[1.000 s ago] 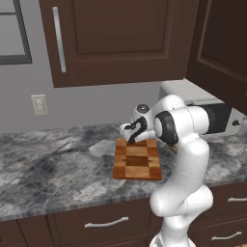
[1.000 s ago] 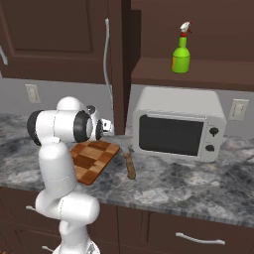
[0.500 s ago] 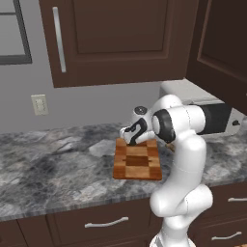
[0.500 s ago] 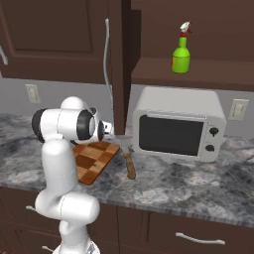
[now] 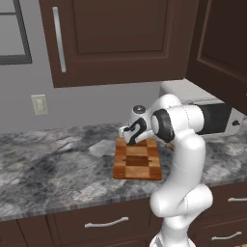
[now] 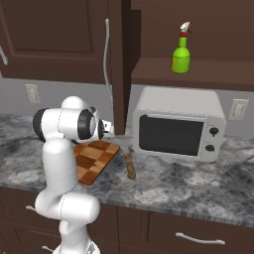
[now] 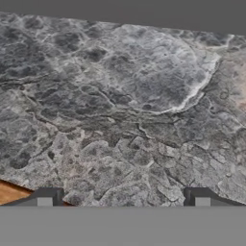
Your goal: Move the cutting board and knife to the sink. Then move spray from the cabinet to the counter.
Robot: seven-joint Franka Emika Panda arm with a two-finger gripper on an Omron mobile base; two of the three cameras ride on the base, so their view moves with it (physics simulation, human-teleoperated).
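Note:
The checkered wooden cutting board (image 5: 137,162) lies flat on the grey marbled counter (image 5: 53,164). My gripper (image 5: 130,136) hovers open just above the board's far edge, with nothing between its fingers. In the hand view the gripper (image 7: 122,199) looks onto the counter (image 7: 125,105), and a corner of the board (image 7: 12,193) shows by the left fingertip (image 7: 45,196). The knife (image 6: 130,166) rests on the counter just right of the cutting board (image 6: 94,158). The green spray (image 6: 181,53) stands on the shelf of the open cabinet (image 6: 198,74). The sink is out of view.
A white microwave (image 6: 178,129) sits on the counter under the shelf, right of the knife. The open cabinet door with its long silver handle (image 6: 106,54) juts out above the board. Wall outlets (image 5: 39,104) are behind. Drawers (image 5: 106,223) run below the counter.
The hand has sunk a little and shifted left over the board's far end. The jaws stay open; board, knife and spray have not moved.

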